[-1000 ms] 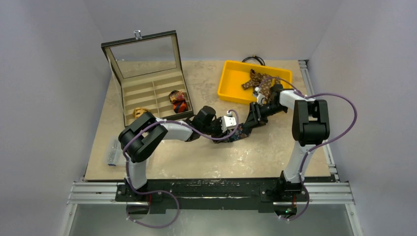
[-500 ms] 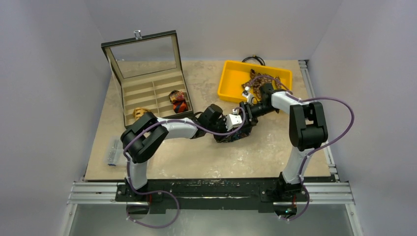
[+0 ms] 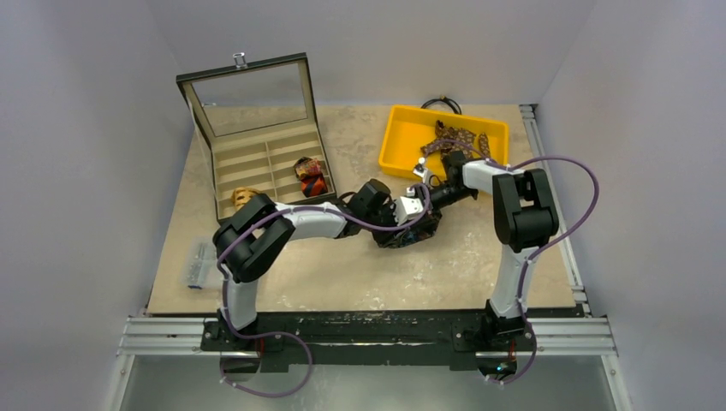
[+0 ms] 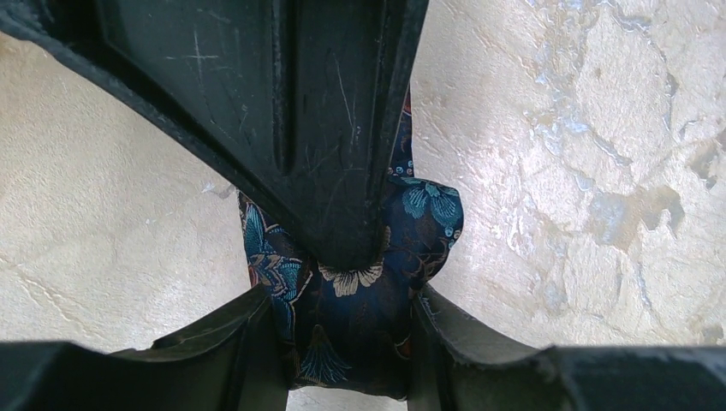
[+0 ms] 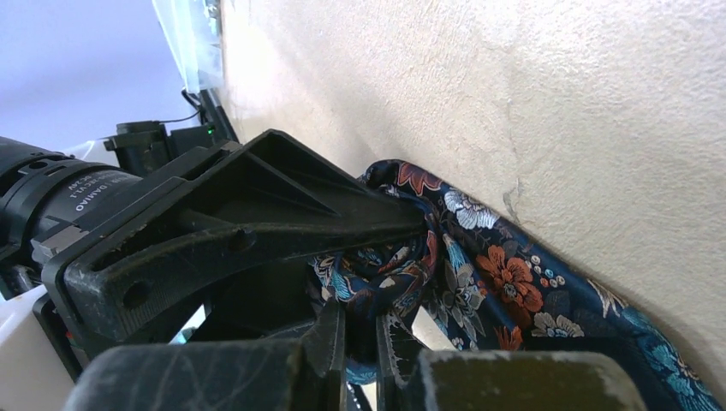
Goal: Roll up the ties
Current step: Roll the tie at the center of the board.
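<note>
Both grippers on the navy tie (image 4: pixel 428 214), centre of the table (image 3: pixel 342 274).
My left gripper (image 4: pixel 342 347) clamps the coil so it can't unwind; my right gripper (image 5: pixel 360 342), fingers pressed together, pinches a fold, probably to tuck the next turn.

even soft light, blurred wrist foregrounds
</note>
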